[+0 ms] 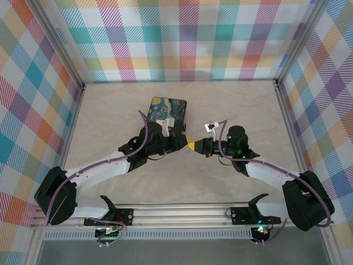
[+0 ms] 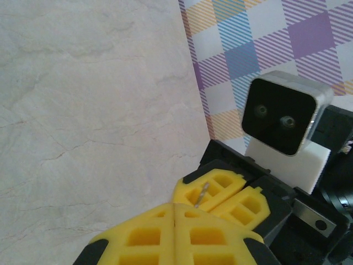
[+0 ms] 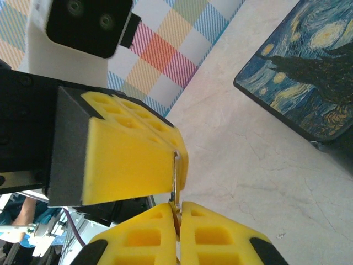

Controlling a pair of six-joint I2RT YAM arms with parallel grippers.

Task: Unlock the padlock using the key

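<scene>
My two grippers meet tip to tip above the middle of the table (image 1: 110, 116). The left gripper (image 1: 187, 144) (image 2: 174, 205) is shut on the key (image 2: 201, 194), a thin grey blade sticking out of its yellow fingertips. In the right wrist view the key (image 3: 175, 176) runs from the left gripper (image 3: 177, 160) down into the seam of the right gripper (image 3: 177, 205). The right gripper (image 1: 198, 146) (image 2: 214, 207) is shut on the other end of the key (image 3: 177, 216). No padlock is in view.
A black box with a blue-and-yellow night-sky lid (image 1: 168, 112) (image 3: 309, 72) lies just behind the left gripper. Checked walls (image 1: 187, 38) enclose the table on three sides. Each wrist's camera housing (image 2: 284, 118) (image 3: 83, 22) faces the other at close range.
</scene>
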